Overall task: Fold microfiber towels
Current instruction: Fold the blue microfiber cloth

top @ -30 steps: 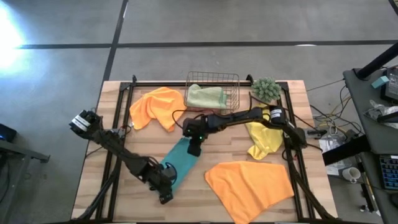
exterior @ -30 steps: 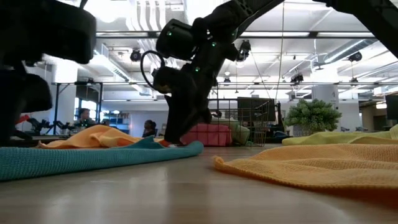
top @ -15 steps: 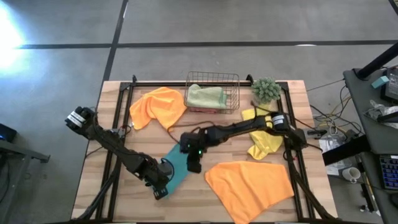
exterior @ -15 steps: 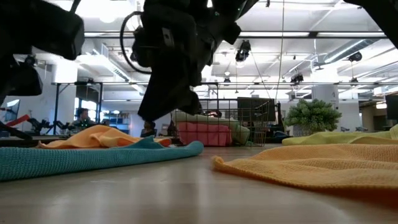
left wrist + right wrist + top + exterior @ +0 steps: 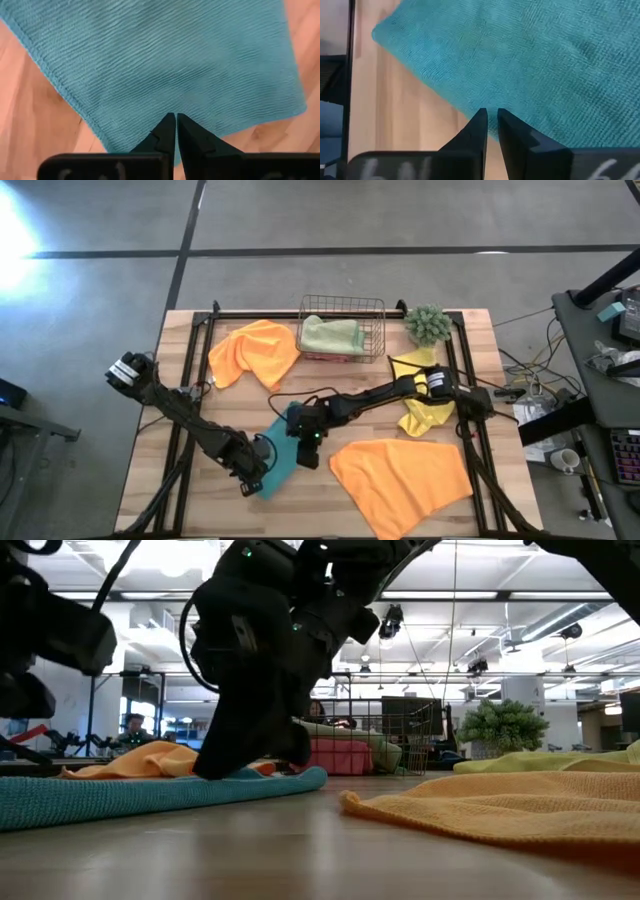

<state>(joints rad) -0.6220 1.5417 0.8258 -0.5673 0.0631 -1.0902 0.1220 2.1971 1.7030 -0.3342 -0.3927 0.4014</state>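
Now the left end effector [image 5: 175,120] has closed on the teal towel [image 5: 165,60].

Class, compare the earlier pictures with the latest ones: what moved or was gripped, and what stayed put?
The right gripper moved along the teal towel toward the table's front edge. The left gripper closed on the towel's near edge, and the towel still lies flat. The other towels, basket and plant stayed put.

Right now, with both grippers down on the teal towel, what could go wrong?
The left gripper looks shut right at the teal towel's edge, so its pinch may slip off when lifted. The right gripper is nearly closed at another edge; whether it holds cloth is unclear. One missed grip would probably lift the towel lopsided.
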